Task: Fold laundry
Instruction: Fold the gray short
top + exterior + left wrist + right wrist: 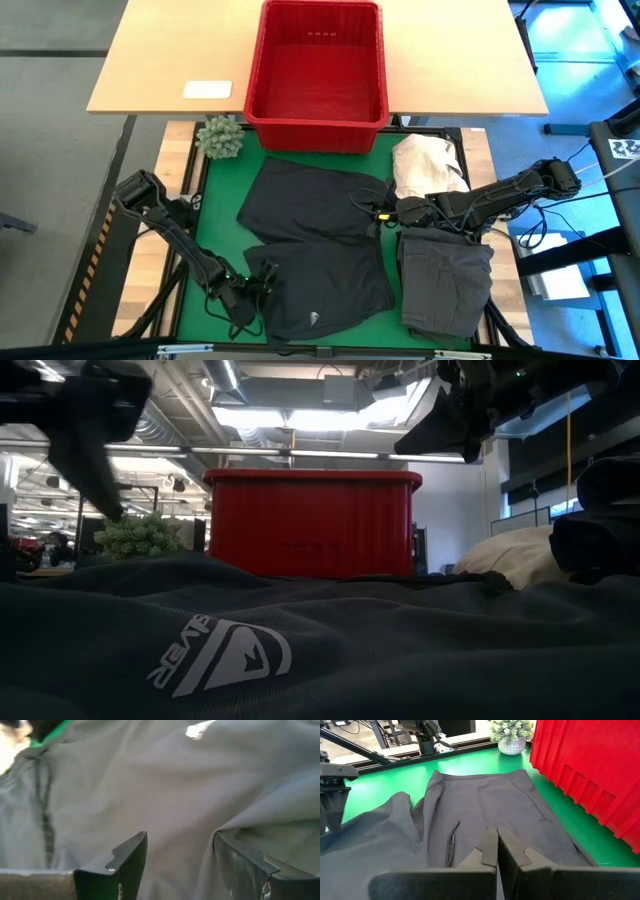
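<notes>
A dark pair of shorts lies flat on the green mat. One (305,200) (485,805) leg lies toward the basket. The other (325,290) (400,650) lies nearer and bears a white logo. A folded dark grey garment (445,285) rests at the near right. My left gripper (255,285) (180,852) is open at the logo leg's left edge, and grey cloth fills its wrist view. My right gripper (385,210) (496,840) is shut, at the shorts' right edge; in the low view it (450,415) hangs above the cloth. My left gripper stands open over the logo leg's left edge, with a raised fold of the cloth (220,827) between its fingers. Whether the fingertips touch the cloth, I cannot tell.
A red plastic basket (318,75) (312,520) stands on the wooden table beyond the mat. A small potted plant (220,138) (512,732) sits at the mat's far left corner. A cream-white cloth heap (425,165) (520,555) lies at the far right. Bare green mat (222,210) shows on the left.
</notes>
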Available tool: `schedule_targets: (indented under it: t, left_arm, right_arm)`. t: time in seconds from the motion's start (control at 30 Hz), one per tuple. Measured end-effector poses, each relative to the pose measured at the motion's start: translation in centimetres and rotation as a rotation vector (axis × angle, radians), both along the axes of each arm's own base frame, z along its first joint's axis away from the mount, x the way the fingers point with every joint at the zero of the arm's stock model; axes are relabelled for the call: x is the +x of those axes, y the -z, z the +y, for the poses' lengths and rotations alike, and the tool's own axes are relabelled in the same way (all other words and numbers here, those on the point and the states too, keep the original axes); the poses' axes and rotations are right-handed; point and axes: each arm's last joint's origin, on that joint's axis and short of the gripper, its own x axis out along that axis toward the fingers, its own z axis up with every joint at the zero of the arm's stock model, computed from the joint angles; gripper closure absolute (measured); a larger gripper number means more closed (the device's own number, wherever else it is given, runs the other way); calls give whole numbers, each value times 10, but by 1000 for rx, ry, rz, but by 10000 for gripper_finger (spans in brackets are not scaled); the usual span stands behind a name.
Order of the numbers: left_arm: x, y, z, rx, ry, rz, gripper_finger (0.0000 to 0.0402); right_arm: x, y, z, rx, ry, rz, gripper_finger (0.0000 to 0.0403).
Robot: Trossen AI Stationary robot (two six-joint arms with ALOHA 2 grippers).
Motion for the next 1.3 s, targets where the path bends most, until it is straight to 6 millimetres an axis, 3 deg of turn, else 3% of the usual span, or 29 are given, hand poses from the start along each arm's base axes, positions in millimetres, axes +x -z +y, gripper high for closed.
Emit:
schedule_targets:
  t: [0.47, 0.7, 0.93, 1.13, 1.3]
  left_arm:
    - [3, -2, 7, 80, -18, -30, 177]
    - [-2, -15, 9, 95, -33, -59, 177]
    - [-20, -23, 9, 51, -77, -10, 177]
    - [-44, -13, -3, 27, -33, 126, 177]
    - [-47, -2, -9, 53, -12, 152, 177]
  right_arm:
    - [0, 1, 0, -4, 0, 9, 403]
    - [0, 1, 0, -5, 0, 10, 403]
    - [0, 1, 0, -6, 1, 10, 403]
    - [0, 0, -1, -11, 14, 8, 403]
    - [-1, 0, -1, -18, 33, 5, 403]
